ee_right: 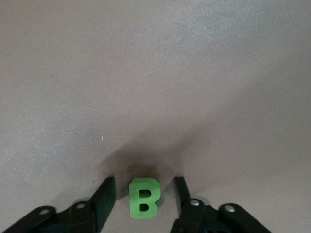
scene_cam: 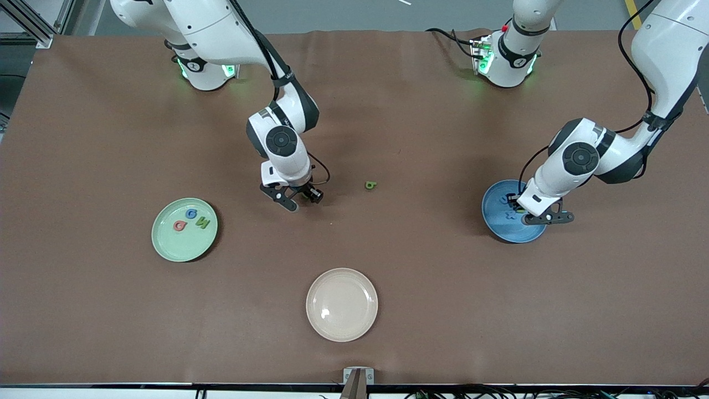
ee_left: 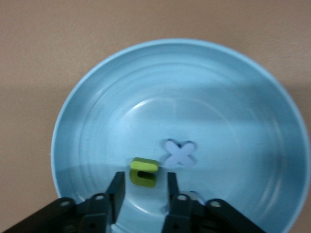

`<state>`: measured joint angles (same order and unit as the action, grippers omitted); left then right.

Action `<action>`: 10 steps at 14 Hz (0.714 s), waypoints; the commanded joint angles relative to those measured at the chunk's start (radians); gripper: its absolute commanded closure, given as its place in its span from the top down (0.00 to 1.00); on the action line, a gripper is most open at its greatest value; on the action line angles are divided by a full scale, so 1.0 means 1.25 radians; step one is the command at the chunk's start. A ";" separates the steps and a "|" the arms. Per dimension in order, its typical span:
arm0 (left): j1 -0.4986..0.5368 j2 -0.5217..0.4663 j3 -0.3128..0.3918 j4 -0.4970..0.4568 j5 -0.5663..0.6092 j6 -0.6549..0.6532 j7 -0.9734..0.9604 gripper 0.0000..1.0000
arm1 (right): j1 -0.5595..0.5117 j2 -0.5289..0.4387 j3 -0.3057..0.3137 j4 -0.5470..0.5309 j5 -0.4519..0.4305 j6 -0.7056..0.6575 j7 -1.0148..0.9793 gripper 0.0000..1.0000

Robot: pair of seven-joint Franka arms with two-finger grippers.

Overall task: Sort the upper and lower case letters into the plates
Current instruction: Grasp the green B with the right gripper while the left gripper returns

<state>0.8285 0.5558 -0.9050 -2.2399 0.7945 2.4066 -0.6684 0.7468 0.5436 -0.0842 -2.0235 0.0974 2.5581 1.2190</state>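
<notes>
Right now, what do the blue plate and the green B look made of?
The blue plate looks like smooth, glossy plastic: light streaks and rings shine on its inside. The green B looks like matte foam or soft plastic: thick, blunt-edged, no shine. It lies between the right gripper's open fingers.

A brown table (scene_cam: pixel 421 288) is seen to carry three round plates and two loose letters. With the cream-beige plate (scene_cam: pixel 342 304) taken as the six o'clock point of the front view — nearest the front camera — the pale green plate (scene_cam: pixel 184 229) is found at about nine o'clock toward the right arm's end, and the blue plate (scene_cam: pixel 510 212) at about three o'clock toward the left arm's end. A small olive-green letter (scene_cam: pixel 370 185) is laid on the bare surface near the centre, and a bright green B (ee_right: pixel 144 197) is laid flat on the surface as well — seen in the right wrist view.
</notes>
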 commanded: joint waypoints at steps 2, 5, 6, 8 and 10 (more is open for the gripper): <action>0.006 -0.025 -0.115 0.056 -0.051 -0.130 -0.016 1.00 | 0.008 -0.009 -0.005 -0.024 -0.005 0.001 0.032 0.17; -0.046 -0.013 -0.180 0.115 -0.126 -0.207 -0.103 1.00 | -0.003 -0.027 -0.006 -0.021 -0.005 -0.029 0.036 0.00; -0.095 -0.009 -0.179 0.127 -0.137 -0.208 -0.157 1.00 | -0.007 -0.042 -0.011 -0.018 -0.005 -0.046 0.025 0.00; -0.182 0.021 -0.176 0.146 -0.147 -0.208 -0.267 1.00 | -0.071 -0.078 -0.011 -0.017 -0.005 -0.078 -0.052 0.00; -0.288 0.056 -0.147 0.179 -0.146 -0.207 -0.353 1.00 | -0.144 -0.102 -0.011 -0.013 -0.005 -0.120 -0.165 0.00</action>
<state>0.5747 0.5734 -1.1259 -2.0722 0.6234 2.1720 -1.0316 0.6681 0.4820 -0.1115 -2.0193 0.0974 2.4593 1.1330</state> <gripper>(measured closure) 0.000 0.722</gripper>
